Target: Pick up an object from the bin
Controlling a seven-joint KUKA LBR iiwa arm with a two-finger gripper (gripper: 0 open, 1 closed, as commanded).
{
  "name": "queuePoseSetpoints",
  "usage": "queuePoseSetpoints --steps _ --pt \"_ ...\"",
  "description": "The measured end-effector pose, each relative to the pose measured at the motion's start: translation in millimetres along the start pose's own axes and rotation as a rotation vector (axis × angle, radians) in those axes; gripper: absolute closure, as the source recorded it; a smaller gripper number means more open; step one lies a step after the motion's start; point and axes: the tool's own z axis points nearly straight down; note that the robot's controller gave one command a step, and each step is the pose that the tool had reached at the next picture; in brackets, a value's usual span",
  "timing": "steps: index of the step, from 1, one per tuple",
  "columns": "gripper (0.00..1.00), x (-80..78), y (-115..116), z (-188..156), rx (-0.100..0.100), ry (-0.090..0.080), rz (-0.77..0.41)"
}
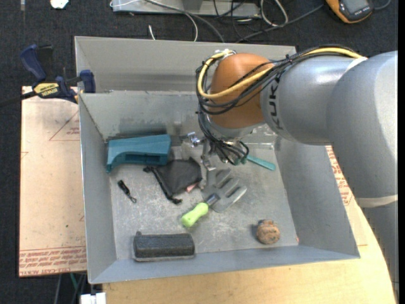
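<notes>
the claw (pixel 206 162) hangs low over the middle of the bin (pixel 95 189), above the right edge of a crumpled black cloth (pixel 176 176) and just behind the grey slotted head of a green-handled spatula (pixel 215 202). whether it is released or clenched, i cannot tell. a teal plastic tool (pixel 136 149) lies toward the back left corner, and a brown lump (pixel 267 232) near the front right corner.

The grey metal bin (pixel 93 189) has a flat floor and sloping walls. A blue plastic thing (pixel 139 149) lies at the back left. Just beside it, in the middle, is a floppy black cloth (pixel 178 176). A tool with a green handle (pixel 195 214) lies near the cloth. A dark grey block (pixel 163 246) rests by the front wall. A brown lump (pixel 267 231) sits at the front right. A tiny black bit (pixel 126 190) lies alone on the left.
</notes>
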Motion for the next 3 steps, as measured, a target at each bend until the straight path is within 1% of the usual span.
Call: queuePoseSetpoints --steps 1,2,3 --pt "1.0 -5.0 12.3 0.0 0.002 -0.005 -0.068" --pt "1.0 -7.9 18.9 -0.5 0.008 -0.004 -0.072" --pt "1.0 -8.3 30.6 -13.8 0.005 -0.005 -0.211"
